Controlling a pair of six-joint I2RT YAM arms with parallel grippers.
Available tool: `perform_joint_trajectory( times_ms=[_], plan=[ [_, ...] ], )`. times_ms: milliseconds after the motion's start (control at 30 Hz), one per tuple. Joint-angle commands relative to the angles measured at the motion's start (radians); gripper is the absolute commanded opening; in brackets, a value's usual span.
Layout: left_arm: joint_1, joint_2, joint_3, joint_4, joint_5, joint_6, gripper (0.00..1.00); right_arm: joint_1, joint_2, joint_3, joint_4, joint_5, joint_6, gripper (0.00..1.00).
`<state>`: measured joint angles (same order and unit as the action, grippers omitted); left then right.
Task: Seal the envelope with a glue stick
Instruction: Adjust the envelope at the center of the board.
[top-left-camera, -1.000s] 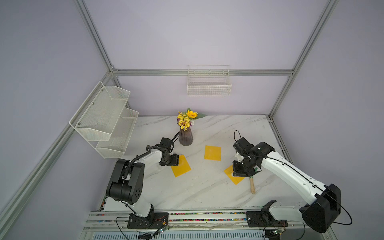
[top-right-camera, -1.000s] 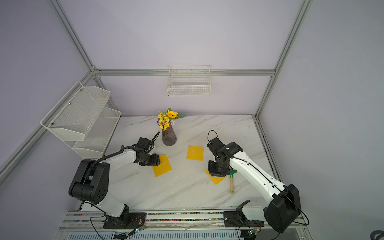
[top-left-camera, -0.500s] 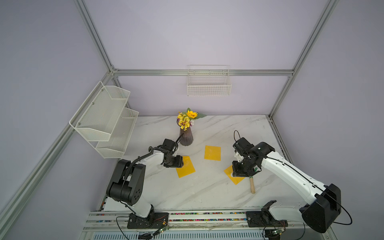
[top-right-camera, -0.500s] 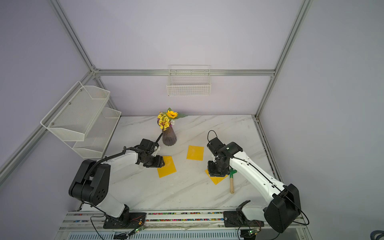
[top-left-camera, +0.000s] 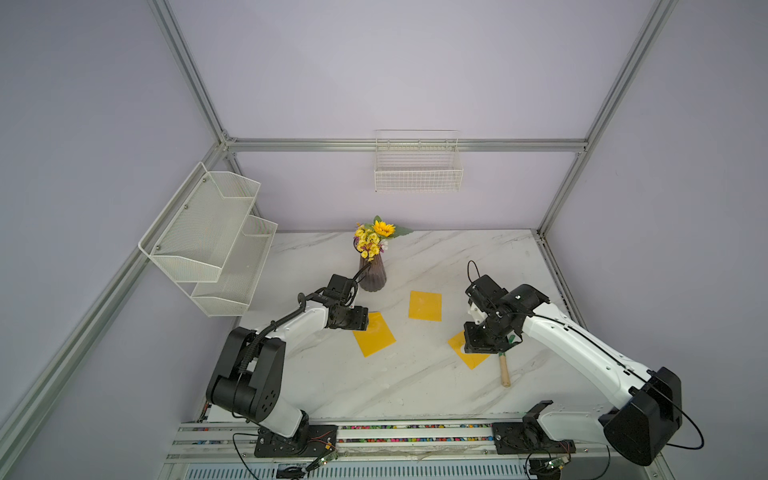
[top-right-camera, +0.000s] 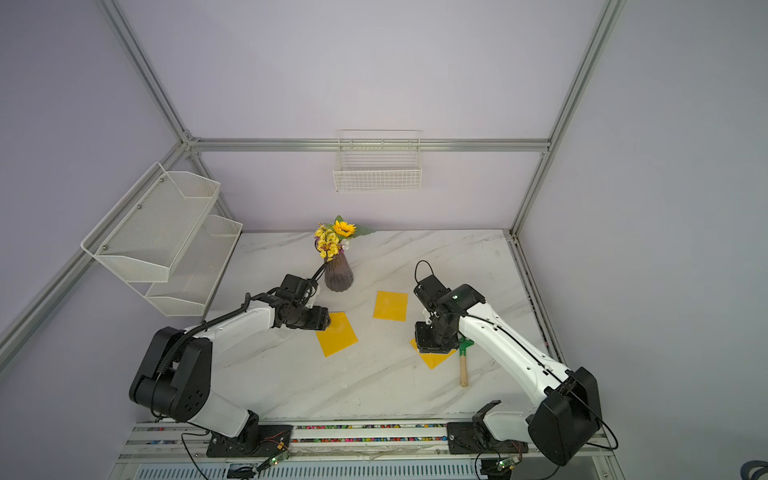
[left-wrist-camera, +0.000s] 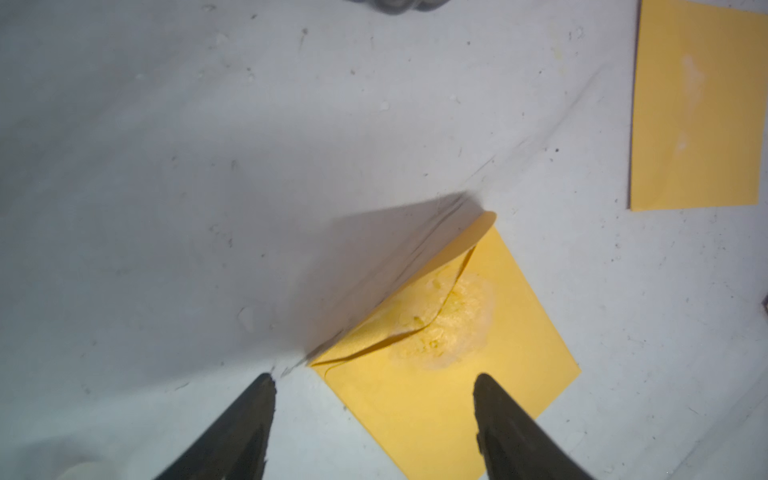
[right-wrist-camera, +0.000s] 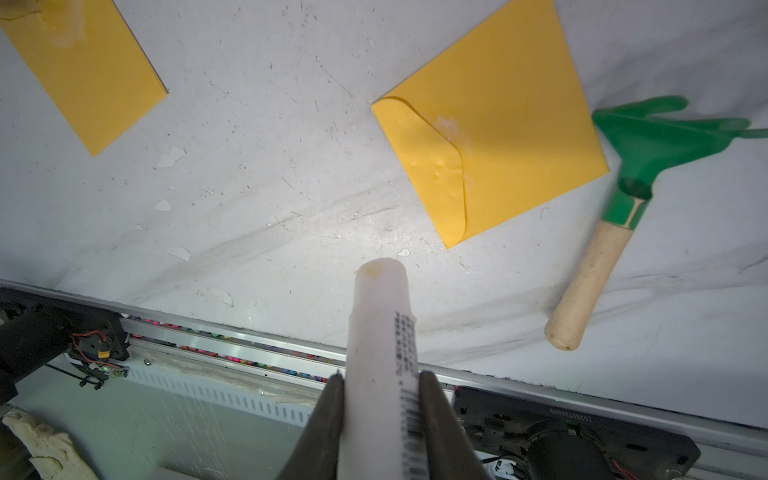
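A yellow envelope (top-left-camera: 374, 340) (top-right-camera: 337, 338) lies left of centre on the marble table. In the left wrist view this envelope (left-wrist-camera: 449, 395) has its flap (left-wrist-camera: 415, 299) half raised over a whitish glue patch. My left gripper (left-wrist-camera: 372, 378) (top-left-camera: 366, 322) is open and low at the envelope's left corner, with one finger over the paper and the other over bare table. My right gripper (right-wrist-camera: 380, 378) is shut on the white glue stick (right-wrist-camera: 380, 328), which is uncapped with its tip pointing away. In both top views the right gripper hovers over the right envelope (top-left-camera: 469, 357).
A third yellow envelope (top-left-camera: 424, 305) lies flat between the arms. A green rake with a wooden handle (top-left-camera: 504, 368) (right-wrist-camera: 648, 166) lies beside the right envelope (right-wrist-camera: 498, 137). A vase of flowers (top-left-camera: 372, 276) stands just behind my left gripper. Wire shelves (top-left-camera: 216, 237) hang at the left.
My left gripper has slid to the right, and the left envelope has shifted a little right with it. The right arm and the glue stick have not moved.
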<state>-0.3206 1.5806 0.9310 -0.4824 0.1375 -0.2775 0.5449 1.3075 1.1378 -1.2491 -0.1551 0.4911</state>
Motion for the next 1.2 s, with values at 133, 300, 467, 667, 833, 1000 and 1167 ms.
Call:
perform_joint_trajectory(
  times_ms=[133,300,467,667,833,1000,1167],
  plan=[
    [0.003,0.084,0.043,0.013,0.144,0.032,0.7,-0.004,0.001,-0.013,0.023,-0.018,0.001,0.0],
    [-0.006,0.001,-0.032,0.005,0.166,0.01,0.66,-0.004,-0.004,-0.02,0.022,-0.021,0.007,0.0],
    [-0.049,-0.058,-0.113,0.02,0.086,-0.028,0.54,-0.005,0.009,-0.014,0.025,-0.031,0.005,0.0],
    [-0.09,-0.083,-0.16,0.029,0.036,-0.062,0.38,-0.004,0.015,0.001,0.02,-0.034,0.007,0.0],
    [-0.103,-0.099,-0.192,0.022,0.001,-0.077,0.3,-0.004,0.013,0.0,0.013,-0.04,0.013,0.0],
    [-0.106,-0.084,-0.2,0.025,-0.001,-0.084,0.23,-0.004,0.0,-0.001,0.018,-0.037,0.019,0.0],
    [-0.113,-0.074,-0.201,0.028,-0.021,-0.1,0.14,-0.004,0.009,0.007,0.023,-0.038,0.02,0.0]
  ],
)
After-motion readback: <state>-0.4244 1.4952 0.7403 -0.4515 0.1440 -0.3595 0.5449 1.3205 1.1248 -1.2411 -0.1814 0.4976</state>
